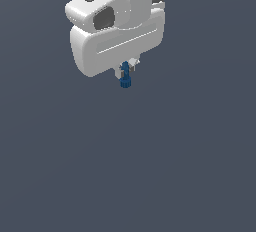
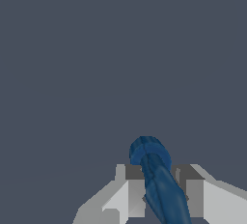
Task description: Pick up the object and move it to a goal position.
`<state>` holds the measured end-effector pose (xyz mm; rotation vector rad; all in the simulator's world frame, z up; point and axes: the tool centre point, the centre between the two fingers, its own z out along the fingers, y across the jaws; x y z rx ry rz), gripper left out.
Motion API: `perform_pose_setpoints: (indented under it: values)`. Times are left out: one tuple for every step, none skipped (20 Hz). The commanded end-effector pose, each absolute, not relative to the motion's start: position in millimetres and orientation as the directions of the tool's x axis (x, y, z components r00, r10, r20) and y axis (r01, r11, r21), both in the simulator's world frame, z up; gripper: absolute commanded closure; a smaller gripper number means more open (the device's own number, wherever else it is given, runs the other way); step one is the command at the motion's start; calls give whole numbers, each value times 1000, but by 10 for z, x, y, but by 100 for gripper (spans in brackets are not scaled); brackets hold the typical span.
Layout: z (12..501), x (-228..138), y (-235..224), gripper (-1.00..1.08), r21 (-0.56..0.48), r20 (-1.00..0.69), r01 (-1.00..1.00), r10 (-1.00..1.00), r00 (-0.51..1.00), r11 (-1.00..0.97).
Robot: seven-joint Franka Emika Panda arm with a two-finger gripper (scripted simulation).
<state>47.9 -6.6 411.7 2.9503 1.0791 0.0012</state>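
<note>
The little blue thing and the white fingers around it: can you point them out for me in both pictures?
Blue object [image 1: 125, 79]: exterior view, on its lower end below the white hand.
Blue object [image 2: 153, 162]: wrist view, on its rounded far end.
Fingers [image 2: 194, 195]: wrist view, on one finger's face beside the object.

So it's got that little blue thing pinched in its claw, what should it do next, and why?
Probably carry it steadily toward the goal, keeping the grip closed. The dark-blue object sits between the fingers of the gripper, hanging below them. No goal marker shows in either view, so I cannot tell the direction.
</note>
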Motion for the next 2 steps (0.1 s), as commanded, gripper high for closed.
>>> perform_pose_setpoints:
  values:
    - [4137, 484, -65, 108, 0, 0, 645, 645, 764, -764]
    - [4137, 485, -65, 108, 0, 0, 645, 645, 764, -764]
